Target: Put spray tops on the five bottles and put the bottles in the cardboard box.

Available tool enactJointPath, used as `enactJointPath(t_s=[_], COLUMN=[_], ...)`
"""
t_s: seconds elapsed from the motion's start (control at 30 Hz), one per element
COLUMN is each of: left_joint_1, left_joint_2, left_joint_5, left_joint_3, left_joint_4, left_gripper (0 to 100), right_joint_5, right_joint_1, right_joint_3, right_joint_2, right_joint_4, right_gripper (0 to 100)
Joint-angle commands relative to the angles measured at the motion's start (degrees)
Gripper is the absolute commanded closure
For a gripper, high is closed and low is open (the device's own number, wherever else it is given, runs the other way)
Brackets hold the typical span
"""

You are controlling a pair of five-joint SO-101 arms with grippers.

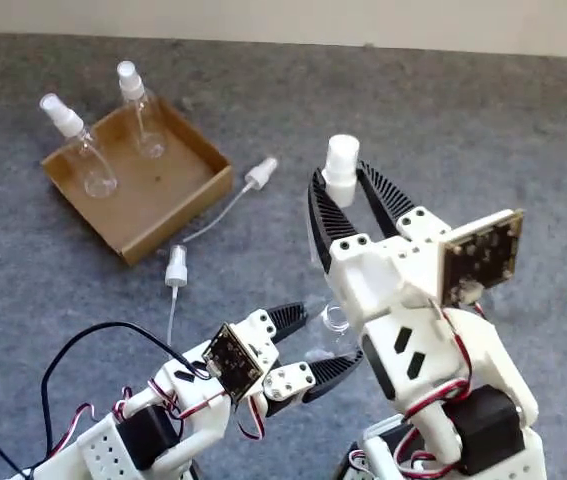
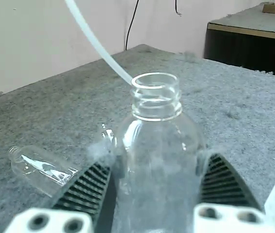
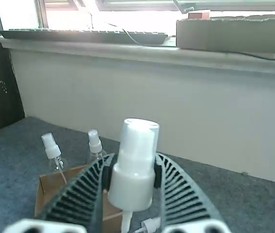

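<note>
Two bottles (image 1: 141,120) stand in the cardboard box (image 1: 183,212) on grey felt (image 1: 463,130), pale wall (image 1: 263,15) behind.

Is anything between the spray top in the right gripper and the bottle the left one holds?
Nothing visible does. The bottle has an open mouth, and the spray top hangs its tube right beside the rim.

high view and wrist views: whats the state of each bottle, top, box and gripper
left gripper: shut on held bottle
held bottle: upright, no top
right gripper: shut on held spray top
held spray top: off the bottle, tube hanging down
boxed bottles: standing, tops on
cardboard box: open, two bottles inside
loose spray tops: lying loose, on no bottle
spare bottle: on its side, no top
</note>
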Motion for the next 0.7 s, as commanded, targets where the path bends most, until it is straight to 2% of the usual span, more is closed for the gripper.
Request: enactJointPath(t_s=[0.0,0.2,0.43,0.67], left_joint_1=[0.48,0.48,0.48,0.48], left_joint_2=[-0.48,-0.48,-0.48,-0.48], left_joint_5=[0.35,0.35,0.35,0.35], left_joint_3=[1.19,1.19,1.19,1.19], left_joint_4=[0.26,0.26,0.00,-0.18], left_gripper=[94,94,94,94], right_joint_5=[0.00,-0.09,-0.09,-0.44], right_joint_1=[-0.66,-0.66,-0.75,-0.92], right_joint_3=[-7.34,-12.00,-11.91,-10.33], right_joint_2=[-0.75,-0.75,-0.75,-0.84], right_joint_4=[-1.63,-1.45,3.91,4.00], right_gripper=[98.5,98.5,98.5,98.5])
